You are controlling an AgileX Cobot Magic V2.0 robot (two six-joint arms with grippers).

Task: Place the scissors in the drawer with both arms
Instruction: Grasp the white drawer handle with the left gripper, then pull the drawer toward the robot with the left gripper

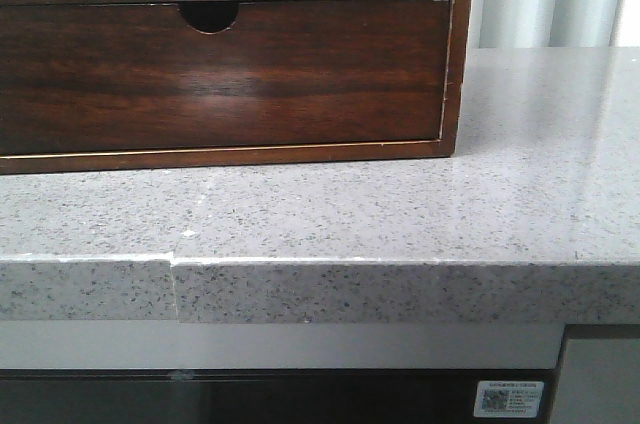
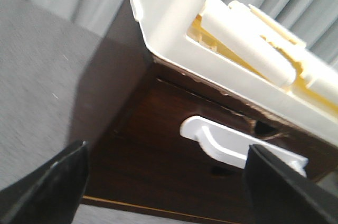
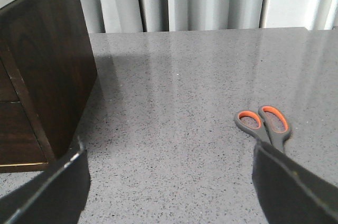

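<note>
grey speckled table (image 3: 200, 86) before pale curtains. scissors (image 3: 265, 127) flat, closed, beside wide right pincer (image 3: 169, 182), ready for pickup. left pincer (image 2: 166, 184) wide, facing drawer (image 2: 211, 129) handle, likely to pull.

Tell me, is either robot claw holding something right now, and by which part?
Nothing is held. The left gripper is open in front of the wooden drawer. The right gripper is open too; the scissors lie untouched on the countertop.
</note>
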